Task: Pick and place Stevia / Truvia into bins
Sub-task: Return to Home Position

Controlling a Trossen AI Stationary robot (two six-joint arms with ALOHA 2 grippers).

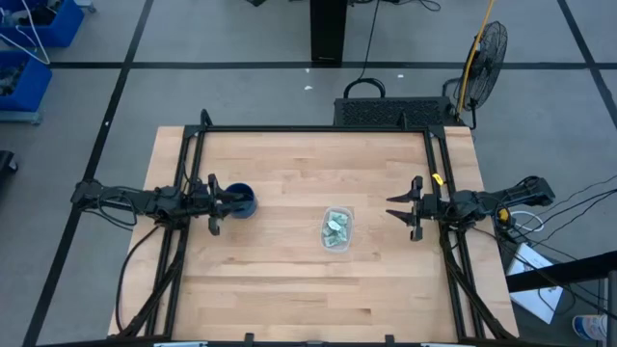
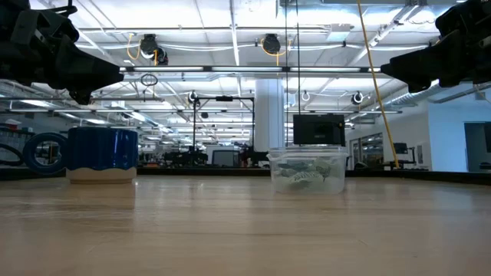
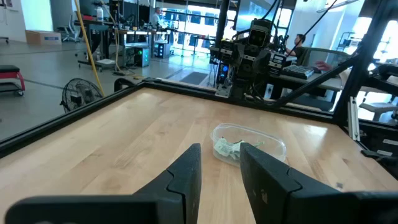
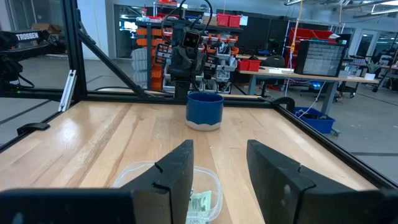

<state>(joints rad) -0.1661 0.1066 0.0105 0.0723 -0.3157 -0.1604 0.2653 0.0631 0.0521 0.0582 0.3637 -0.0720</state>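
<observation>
Pale green packets point(image 1: 335, 229) lie in clear tub point(image 1: 338, 209), their print unreadable.

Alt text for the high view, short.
A clear tub of pale green packets sits near the middle of a wooden table. The left gripper, by a dark blue mug, and the right gripper hang open at opposite sides.

Seen from overhead, the packets point(image 1: 336, 229) in the clear tub point(image 1: 339, 209) defy my count: one pale green clump, its print too small to read. On the right wrist camera, the right hand point(image 4: 218, 155) stands in front of much of the tub, and the frame's edge cuts off the rest. The left hand point(image 1: 218, 204) overlaps the blue mug point(image 1: 242, 200), covering its rim on that side. At bench level, both arms run out of frame.
</observation>
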